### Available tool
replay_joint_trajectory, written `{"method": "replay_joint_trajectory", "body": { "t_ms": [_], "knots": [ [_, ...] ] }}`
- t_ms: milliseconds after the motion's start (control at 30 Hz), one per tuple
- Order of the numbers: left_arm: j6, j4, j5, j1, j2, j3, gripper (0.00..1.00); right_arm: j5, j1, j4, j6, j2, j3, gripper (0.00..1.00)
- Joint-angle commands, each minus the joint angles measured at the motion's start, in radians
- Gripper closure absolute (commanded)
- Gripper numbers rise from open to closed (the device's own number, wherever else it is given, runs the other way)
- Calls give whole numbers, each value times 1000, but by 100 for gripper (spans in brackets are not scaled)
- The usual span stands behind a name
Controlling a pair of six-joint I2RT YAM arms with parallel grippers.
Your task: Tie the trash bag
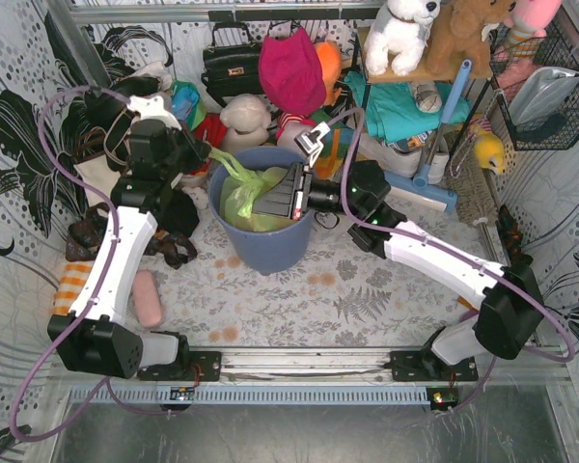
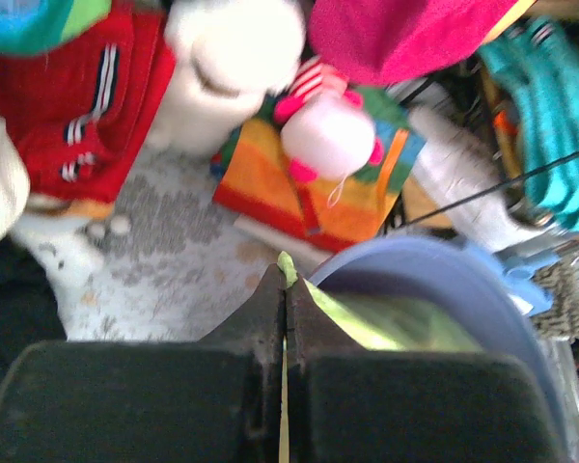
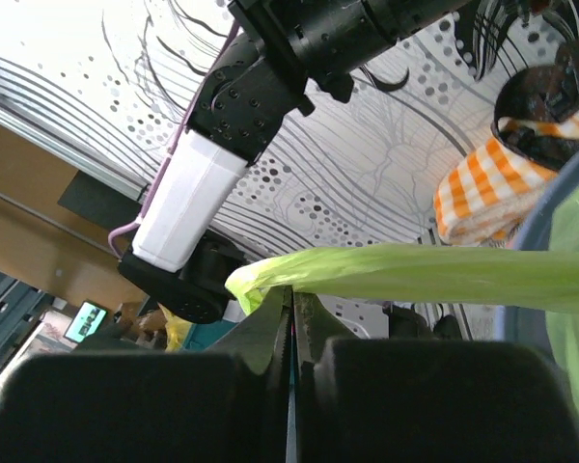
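The trash bag (image 1: 239,196) is thin light-green film sitting in a round blue-grey bin (image 1: 270,253) at the table's centre back. One corner of it is drawn out as a strip up and to the left, to my left gripper (image 1: 207,152). In the left wrist view, the left gripper (image 2: 287,280) is shut, with a sliver of green film (image 2: 288,262) poking out at its tips, beside the bin rim (image 2: 434,275). My right gripper (image 1: 259,204) lies over the bin mouth, pointing left. In its wrist view, the right gripper (image 3: 292,294) is shut on the bunched end of a taut green strip (image 3: 415,274).
Soft toys (image 1: 245,118), a black handbag (image 1: 230,68) and a pink cap (image 1: 291,69) crowd the space behind the bin. A blue mop (image 1: 432,181) lies back right. A pink roll (image 1: 148,297) and an orange checked cloth (image 1: 72,285) lie at the left.
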Motion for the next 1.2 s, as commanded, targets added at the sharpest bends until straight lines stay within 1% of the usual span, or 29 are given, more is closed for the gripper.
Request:
{"method": "replay_joint_trajectory", "body": {
  "t_ms": [0, 67, 167, 267, 333, 367, 433, 500, 533, 600, 633, 667, 700, 733, 933, 1067, 1167],
  "knots": [
    [27, 55, -14, 4, 38, 146, 100, 17, 4, -11, -74, -104, 90, 100],
    [23, 59, -11, 4, 62, 196, 100, 8, 4, -2, -76, -126, 98, 100],
    [26, 64, -10, 2, 105, 228, 100, -28, 4, 48, -51, -142, 87, 100],
    [27, 78, -9, -2, 141, 213, 100, -57, 4, 118, -3, -167, 24, 100],
    [28, 91, -5, -4, 157, 180, 100, -77, 4, 108, -9, -188, -32, 100],
    [25, 101, 1, -5, 159, 158, 100, -73, 4, 69, -39, -209, -59, 100],
    [21, 120, 8, -9, 155, 117, 100, -14, 4, -115, -173, -258, -82, 100],
    [21, 130, 7, -15, 146, 85, 100, 29, 4, -275, -272, -296, -63, 100],
    [21, 131, 7, -16, 141, 74, 100, 58, 3, -356, -323, -309, -39, 96],
    [21, 129, 5, -16, 132, 64, 100, 156, 4, -586, -456, -318, 67, 77],
    [22, 127, 3, -16, 129, 61, 100, 211, 4, -697, -511, -312, 125, 66],
    [22, 125, 2, -16, 124, 59, 100, 242, 4, -790, -551, -304, 191, 58],
    [22, 125, 3, -16, 121, 59, 100, 278, 4, -862, -580, -293, 228, 54],
    [22, 122, 2, -16, 118, 60, 100, 316, 2, -933, -602, -280, 265, 52],
    [22, 112, 5, -19, 109, 77, 100, 350, 2, -1136, -623, -200, 387, 45],
    [24, 111, 8, -19, 112, 77, 100, 369, 2, -1214, -644, -162, 439, 45],
    [24, 111, 13, -21, 116, 77, 100, 322, 2, -1234, -656, -126, 479, 45]
  ]
}}
